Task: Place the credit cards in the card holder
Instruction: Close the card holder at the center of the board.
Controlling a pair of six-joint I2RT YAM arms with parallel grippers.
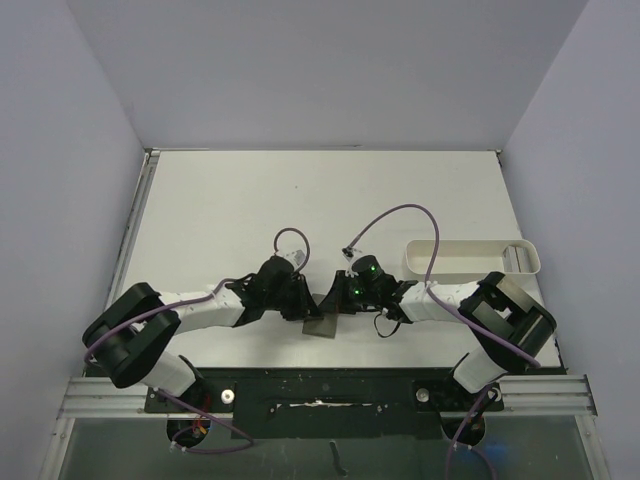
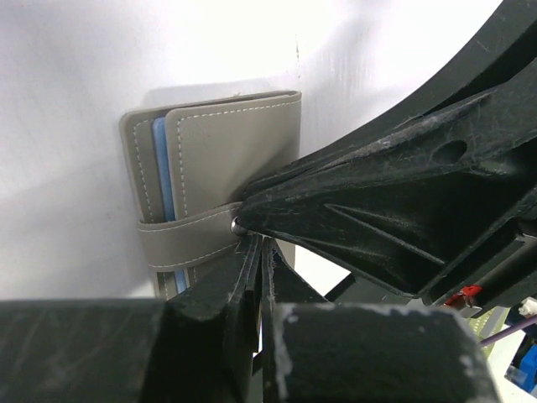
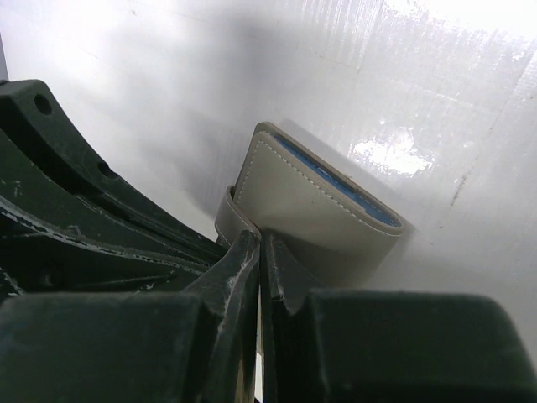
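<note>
The card holder lies folded near the table's front edge, between both grippers. In the left wrist view it is grey-olive with a strap across it, a metal snap and a strip of a blue card at its edge. My left gripper is shut, its tips against the strap's end. My right gripper is shut too, its tips touching the card holder at the strap; it comes in from the right in the left wrist view, its tip at the snap. The blue edge of a credit card shows inside the folded holder.
A white oblong tray stands at the right, beyond the right arm. Purple cables loop above both wrists. Grey walls enclose the table on three sides.
</note>
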